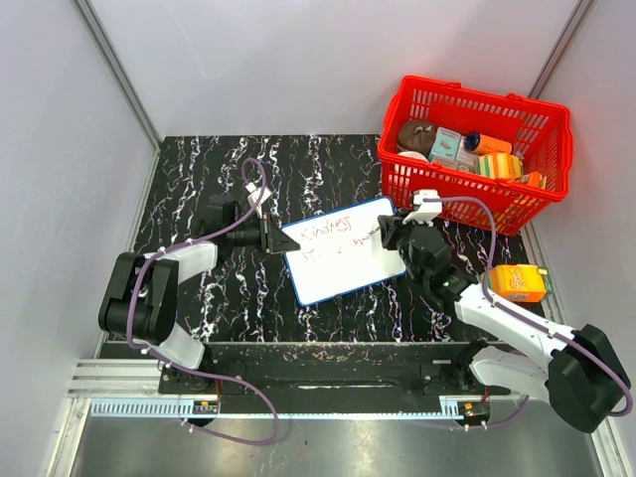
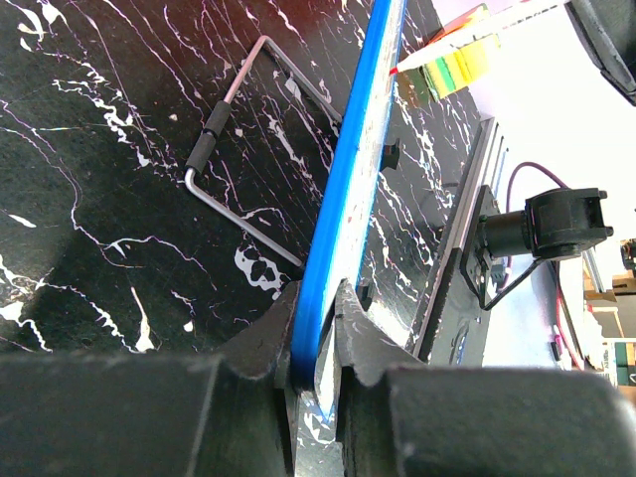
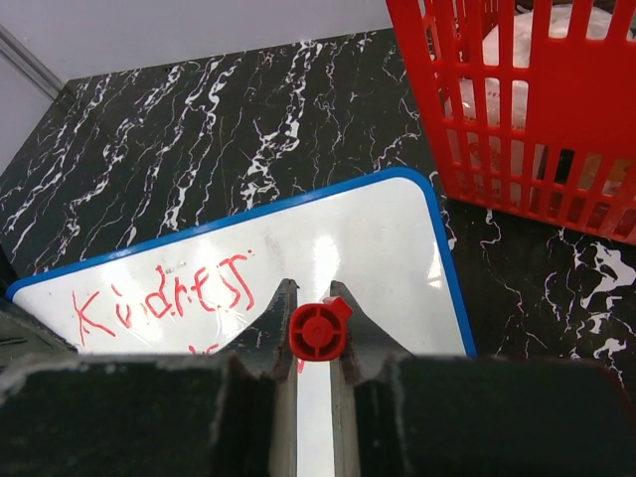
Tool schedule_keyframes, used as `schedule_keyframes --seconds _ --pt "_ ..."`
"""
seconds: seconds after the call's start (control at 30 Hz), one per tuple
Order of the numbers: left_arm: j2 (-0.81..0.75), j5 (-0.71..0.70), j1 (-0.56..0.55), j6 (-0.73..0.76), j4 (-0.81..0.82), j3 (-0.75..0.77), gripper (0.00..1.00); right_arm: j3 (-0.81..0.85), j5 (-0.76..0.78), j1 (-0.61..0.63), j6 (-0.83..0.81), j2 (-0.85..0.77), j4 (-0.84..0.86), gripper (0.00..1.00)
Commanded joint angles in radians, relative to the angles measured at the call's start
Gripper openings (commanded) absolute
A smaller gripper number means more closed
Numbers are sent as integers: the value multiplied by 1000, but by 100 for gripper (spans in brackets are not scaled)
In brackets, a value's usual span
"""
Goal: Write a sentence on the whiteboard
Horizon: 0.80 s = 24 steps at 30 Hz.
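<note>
Black marbled table point(image 1: 199, 169): left jaws pinch blue-framed whiteboard point(image 1: 343, 273); right jaws clamp red marker point(image 3: 320, 330).

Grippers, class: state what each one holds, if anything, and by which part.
The left gripper clamps the whiteboard by its blue-framed edge. The right gripper pinches a red marker by its barrel, round back end facing the wrist camera.

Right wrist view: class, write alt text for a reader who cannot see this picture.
The right gripper is shut on a red marker over the blue-framed whiteboard, which bears red writing reading roughly "Kindness". A red basket stands at upper right on the black marbled table.
</note>
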Motion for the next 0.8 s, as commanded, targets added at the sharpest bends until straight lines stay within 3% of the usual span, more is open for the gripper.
schedule_keyframes --seconds 0.0,0.47,0.77 --pt "36 -287 7 177 -17 2 0 46 60 -1 -37 16 36 0" --pt "36 -287 5 177 -17 4 0 9 49 -2 -27 -83 33 0" --pt "35 -287 5 177 -17 4 0 15 51 -1 -22 -30 35 0"
